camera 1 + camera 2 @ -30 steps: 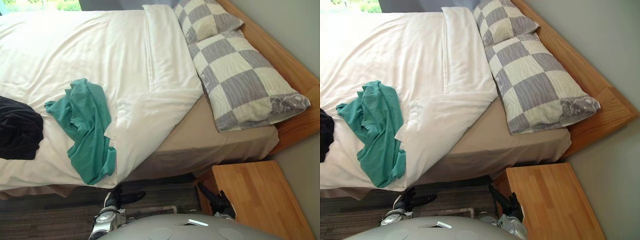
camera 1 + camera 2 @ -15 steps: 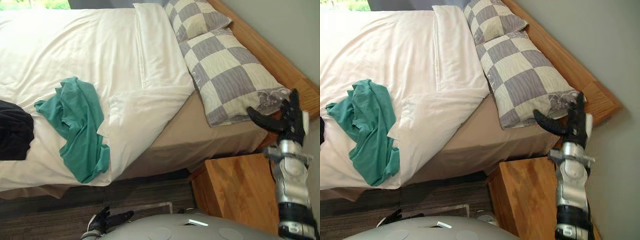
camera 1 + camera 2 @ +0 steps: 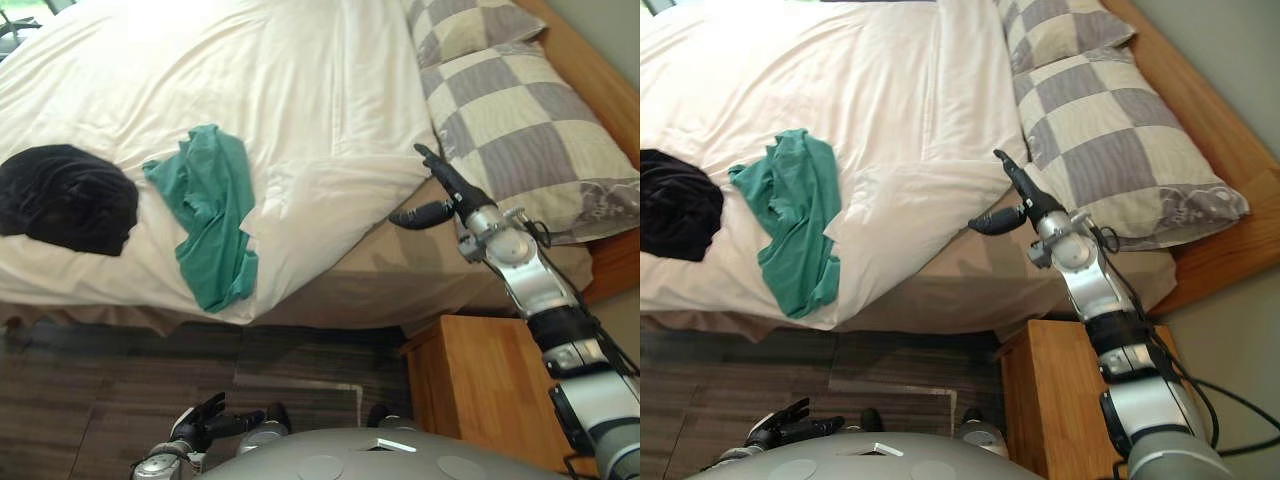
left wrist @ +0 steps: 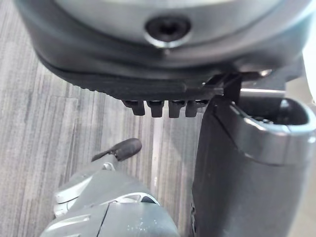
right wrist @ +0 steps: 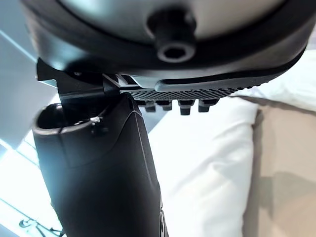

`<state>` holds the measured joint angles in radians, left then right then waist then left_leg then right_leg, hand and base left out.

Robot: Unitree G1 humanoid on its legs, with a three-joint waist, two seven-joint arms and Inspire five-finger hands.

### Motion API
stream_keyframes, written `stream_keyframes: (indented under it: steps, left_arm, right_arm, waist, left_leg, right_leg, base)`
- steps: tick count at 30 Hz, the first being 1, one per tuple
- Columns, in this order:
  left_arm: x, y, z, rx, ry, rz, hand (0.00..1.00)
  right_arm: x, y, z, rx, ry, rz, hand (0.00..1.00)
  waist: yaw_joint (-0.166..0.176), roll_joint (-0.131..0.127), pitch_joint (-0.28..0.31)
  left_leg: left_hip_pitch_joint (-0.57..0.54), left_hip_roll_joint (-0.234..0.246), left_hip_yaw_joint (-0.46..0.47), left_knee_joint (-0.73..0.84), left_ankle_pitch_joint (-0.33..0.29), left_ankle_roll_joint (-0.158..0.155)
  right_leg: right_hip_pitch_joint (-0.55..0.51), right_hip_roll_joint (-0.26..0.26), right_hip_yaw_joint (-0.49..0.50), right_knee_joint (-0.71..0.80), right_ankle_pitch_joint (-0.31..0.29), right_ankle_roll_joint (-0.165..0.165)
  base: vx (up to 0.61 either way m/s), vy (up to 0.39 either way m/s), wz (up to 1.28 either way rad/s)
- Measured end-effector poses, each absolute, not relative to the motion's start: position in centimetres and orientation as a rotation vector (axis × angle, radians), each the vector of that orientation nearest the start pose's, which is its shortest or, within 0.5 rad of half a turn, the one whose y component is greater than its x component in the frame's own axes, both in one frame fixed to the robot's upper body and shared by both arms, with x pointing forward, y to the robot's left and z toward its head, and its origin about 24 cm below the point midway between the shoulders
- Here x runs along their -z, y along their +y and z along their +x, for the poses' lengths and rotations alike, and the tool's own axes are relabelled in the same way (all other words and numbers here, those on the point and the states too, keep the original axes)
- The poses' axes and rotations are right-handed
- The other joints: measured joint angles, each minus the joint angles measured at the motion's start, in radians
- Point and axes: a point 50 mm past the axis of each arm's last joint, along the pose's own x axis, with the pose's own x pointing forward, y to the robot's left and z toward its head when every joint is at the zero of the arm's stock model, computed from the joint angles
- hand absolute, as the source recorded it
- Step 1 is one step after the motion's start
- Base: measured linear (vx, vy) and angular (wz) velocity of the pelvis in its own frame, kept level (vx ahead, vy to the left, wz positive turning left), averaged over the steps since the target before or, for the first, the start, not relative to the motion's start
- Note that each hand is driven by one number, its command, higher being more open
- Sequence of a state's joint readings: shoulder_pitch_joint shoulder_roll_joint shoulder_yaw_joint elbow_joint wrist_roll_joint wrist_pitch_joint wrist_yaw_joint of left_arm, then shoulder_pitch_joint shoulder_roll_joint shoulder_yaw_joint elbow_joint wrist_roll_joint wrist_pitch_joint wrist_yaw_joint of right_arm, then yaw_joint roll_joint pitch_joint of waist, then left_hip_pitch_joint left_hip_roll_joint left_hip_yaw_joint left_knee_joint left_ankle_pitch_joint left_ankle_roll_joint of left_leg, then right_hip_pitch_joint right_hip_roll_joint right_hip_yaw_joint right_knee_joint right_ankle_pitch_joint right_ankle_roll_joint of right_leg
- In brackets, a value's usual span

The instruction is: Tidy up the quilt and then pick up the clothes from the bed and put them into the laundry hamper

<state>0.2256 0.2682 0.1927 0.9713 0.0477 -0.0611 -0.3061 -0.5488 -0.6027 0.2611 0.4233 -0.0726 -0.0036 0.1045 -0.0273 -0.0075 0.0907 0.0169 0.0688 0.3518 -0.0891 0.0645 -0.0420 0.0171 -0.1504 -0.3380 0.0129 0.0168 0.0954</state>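
Half a second ago the right hand (image 3: pixel 455 195) stood up past the checked pillow (image 3: pixel 540 130) by the wooden headboard (image 3: pixel 590 70). It has since swung in and now hangs over the bare tan sheet (image 3: pixel 400 270), just beside the folded-back corner (image 3: pixel 330 200) of the white quilt (image 3: pixel 300 90). Its fingers are straight and released, the thumb stands out sideways, and it grasps nothing. Whether a fingertip touches the quilt's edge cannot be told. The whole picture has shifted with the head, so the bed only seems to have moved: the quilt lies as before, its corner still turned over. The green garment (image 3: pixel 210 210) lies crumpled on the quilt just on the foot side of that corner, one end hanging over the bed's edge. The black garment (image 3: pixel 65 195), still cut by the frame, now shows more fully, farther from the corner on the same side, apart from the green one. It is too bunched to tell what kind of clothing it is. The left hand (image 3: pixel 205 420) hangs low over the grey floor (image 3: pixel 100 380), well below the corner, fingers loosely spread and empty. A second checked pillow (image 3: pixel 470 25) beyond the corner is cut off by the frame's top edge. The right arm hides part of the wooden nightstand (image 3: pixel 480 380).
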Motion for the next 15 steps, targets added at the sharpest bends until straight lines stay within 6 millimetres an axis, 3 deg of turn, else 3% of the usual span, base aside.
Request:
stream_keyframes:
  steps: [1, 5, 9, 15]
  left_arm:
    - [14.3, 26.9, 6.1, -0.036, 1.109, 0.044, 1.00]
    - [12.2, 29.4, 11.0, -0.002, 1.006, 0.104, 1.00]
    - [11.0, 30.8, 12.6, -0.006, 0.953, 0.106, 1.00]
    - [9.2, 30.8, 16.0, 0.062, 0.837, 0.121, 1.00]
  right_arm:
    - [-12.9, -21.5, 35.3, -0.186, -0.066, -0.784, 1.00]
    - [-20.9, -21.9, 37.4, -0.101, -0.248, -0.880, 1.00]
    - [-23.7, -21.6, 37.8, -0.063, -0.321, -0.869, 1.00]
    - [-28.5, -21.3, 37.6, -0.040, -0.444, -0.923, 1.00]
  waist:
    - [0.006, 0.004, 0.017]
    - [0.054, 0.022, 0.133]
    - [0.064, 0.028, 0.189]
    - [0.097, 0.041, 0.259]
  left_leg:
    - [-0.013, 0.002, -0.008, 0.000, 0.008, 0.004]
    - [-0.128, 0.012, -0.034, 0.003, 0.062, 0.020]
    - [-0.161, 0.012, -0.048, 0.004, 0.082, 0.026]
    - [-0.231, 0.016, -0.057, 0.003, 0.101, 0.028]
  right_leg:
    - [-0.009, -0.001, -0.007, 0.000, 0.005, -0.003]
    - [-0.111, 0.007, -0.022, 0.002, 0.048, -0.024]
    - [-0.139, 0.011, -0.030, 0.008, 0.058, -0.028]
    - [-0.222, 0.009, -0.029, 0.047, 0.056, -0.031]
  base:
    - [-0.10, 0.044, 0.33]
    - [-0.14, 0.044, 0.16]
    - [-0.08, 0.029, 0.08]
    - [-0.02, 0.012, 0.01]
